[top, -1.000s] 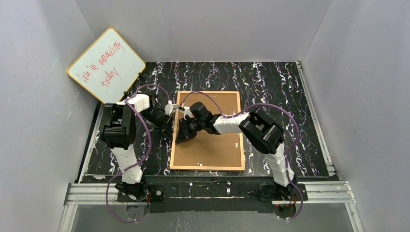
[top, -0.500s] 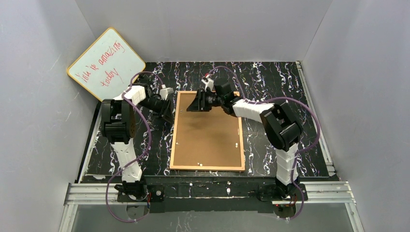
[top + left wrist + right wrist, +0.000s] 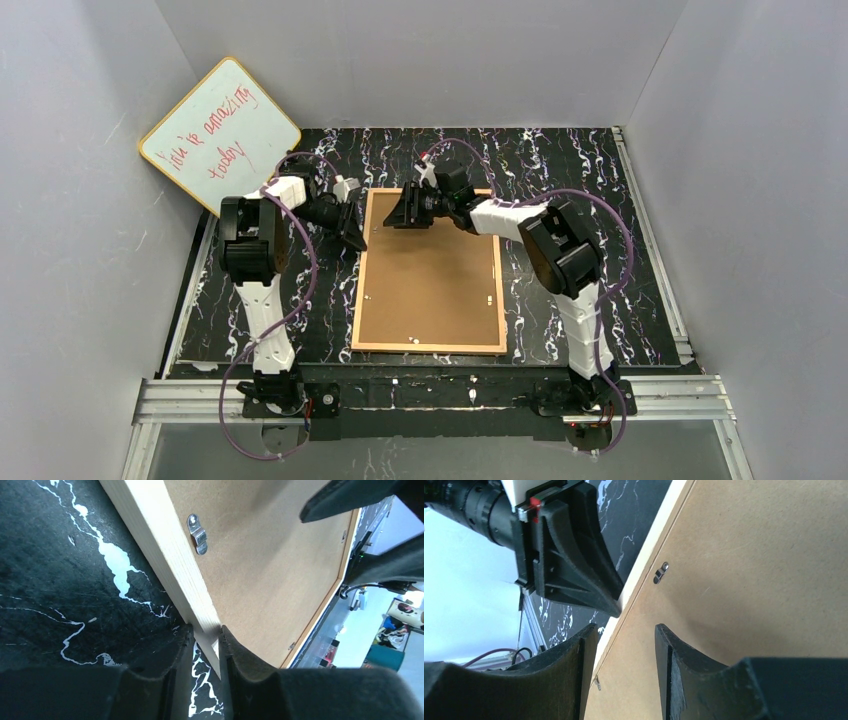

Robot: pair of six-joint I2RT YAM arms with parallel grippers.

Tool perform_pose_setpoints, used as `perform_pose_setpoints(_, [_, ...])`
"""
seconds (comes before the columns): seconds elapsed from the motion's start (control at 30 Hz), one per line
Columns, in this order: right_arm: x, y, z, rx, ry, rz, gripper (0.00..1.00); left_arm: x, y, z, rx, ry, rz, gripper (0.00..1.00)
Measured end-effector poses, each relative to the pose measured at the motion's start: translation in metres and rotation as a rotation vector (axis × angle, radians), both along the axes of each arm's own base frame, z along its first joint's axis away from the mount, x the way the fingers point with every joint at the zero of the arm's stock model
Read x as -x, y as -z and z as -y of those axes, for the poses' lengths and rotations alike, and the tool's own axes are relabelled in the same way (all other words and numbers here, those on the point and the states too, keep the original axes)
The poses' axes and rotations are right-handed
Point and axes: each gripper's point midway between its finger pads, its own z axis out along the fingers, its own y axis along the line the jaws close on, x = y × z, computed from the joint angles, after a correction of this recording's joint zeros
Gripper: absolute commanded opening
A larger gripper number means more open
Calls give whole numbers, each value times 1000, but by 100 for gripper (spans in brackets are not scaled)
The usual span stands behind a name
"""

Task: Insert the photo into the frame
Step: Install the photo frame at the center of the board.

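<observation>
The light-wood frame lies face down on the black marbled table, with the brown backing board set in it. The photo is hidden. My left gripper is shut on the frame's left rim near the far-left corner, with one finger on each side of the wood. My right gripper hangs open and empty just above the backing board near the far-left corner. The left gripper shows close beside it.
Small metal clips sit along the frame's inner edge, and two show in the right wrist view. A yellow-rimmed whiteboard with red writing leans at the far left. Grey walls enclose the table. A metal rail runs along the near edge.
My right gripper moved from the middle left of the backing board up to its far-left part. My left gripper shifted along the frame's left rim towards the far corner and now pinches it.
</observation>
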Motion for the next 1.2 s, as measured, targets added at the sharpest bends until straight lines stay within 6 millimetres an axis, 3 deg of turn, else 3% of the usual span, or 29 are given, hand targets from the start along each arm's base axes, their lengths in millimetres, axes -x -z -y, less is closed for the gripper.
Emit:
perform_pose_setpoints(0.2, [-5,14,-3,17,1,-26,52,2,-2,7,35,2,-11,10])
perform_pose_setpoints(0.67, [4,37,-8,64,5,-94,49,13,1,21,114,-4,-46,9])
perform_pose_setpoints(1.2, [-7,40,-18,83,33,-74,45,15,1,24,124,-14,-59,8])
